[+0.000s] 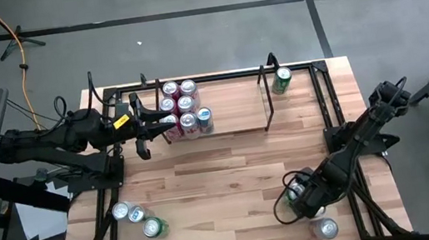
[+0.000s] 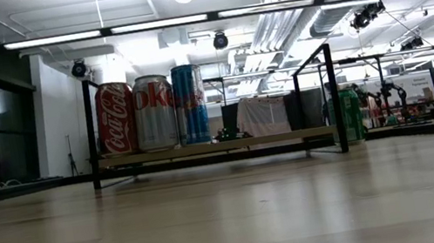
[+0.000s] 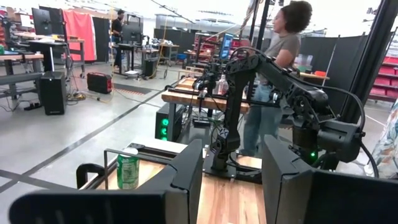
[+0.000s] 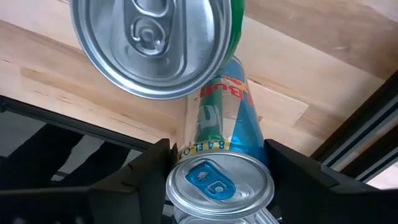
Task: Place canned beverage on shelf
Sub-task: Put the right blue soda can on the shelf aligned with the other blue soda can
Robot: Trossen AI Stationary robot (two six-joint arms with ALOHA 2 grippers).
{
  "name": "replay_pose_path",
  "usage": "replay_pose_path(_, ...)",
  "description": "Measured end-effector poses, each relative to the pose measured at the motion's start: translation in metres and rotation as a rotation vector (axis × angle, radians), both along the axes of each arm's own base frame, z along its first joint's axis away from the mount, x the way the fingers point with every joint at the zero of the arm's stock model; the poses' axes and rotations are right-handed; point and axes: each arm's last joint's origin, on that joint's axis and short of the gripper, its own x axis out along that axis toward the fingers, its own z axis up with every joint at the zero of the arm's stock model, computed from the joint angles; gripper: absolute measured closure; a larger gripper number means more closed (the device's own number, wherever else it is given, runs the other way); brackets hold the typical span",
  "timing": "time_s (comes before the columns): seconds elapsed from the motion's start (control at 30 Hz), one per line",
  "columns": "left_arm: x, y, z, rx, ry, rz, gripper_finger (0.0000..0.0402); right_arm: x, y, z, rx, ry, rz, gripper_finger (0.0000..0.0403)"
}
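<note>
Right gripper: the right gripper [image 1: 303, 200] is lowered near the desk's front right corner, its jaws seen in the right wrist view set to either side of a slim blue can [image 4: 221, 180], open around it and not yet clearly pressed against its wall.
Neighbouring can: a green can [image 4: 158, 43] is seen just beside the blue one, with its lid toward the wrist camera; whether the two touch cannot be told.
Stray can: a further can [image 1: 325, 227] stands near the gripper at the desk's [image 1: 231, 176] front edge.
Left gripper: the left gripper [image 1: 142, 130] is held above the shelf's [image 1: 224, 127] left end, beside the cluster of shelved cans [image 1: 183, 107]; its jaws stand slightly apart with nothing between them.
Shelf: six or so cans are grouped at the left end; one green can [image 1: 281, 79] stands on the desk just past the right end, and the middle is free.
Risk, grip: if the jaws are closed off-centre, the round wall could be squeezed out sideways and the can tipped.
Risk, neighbours: the green can could be nudged or toppled as the blue one is lifted, being so close.
Risk, transfer: the rack's thin upright rods could be struck on approach, judged from their narrow spacing.
Risk, placement: the standing cluster could be knocked if the can is set down too near it.
</note>
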Motion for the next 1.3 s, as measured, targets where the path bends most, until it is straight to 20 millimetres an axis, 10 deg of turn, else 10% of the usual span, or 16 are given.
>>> replay_pose_path(0.5,-0.003,0.004,0.010,0.072,-0.025,0.123,0.0321,-0.031,-0.027,0.056,0.194,-0.212,0.192,0.0184)
replay_pose_path(0.8,-0.001,0.004,0.009,0.118,-0.006,0.145,0.0224,-0.052,-0.053,0.101,0.306,-0.564,0.274,0.0184)
replay_pose_path(1.3,0.048,0.003,-0.013,-0.525,0.007,-0.230,0.0117,0.038,-0.116,0.104,-0.228,-1.103,0.589,0.0184)
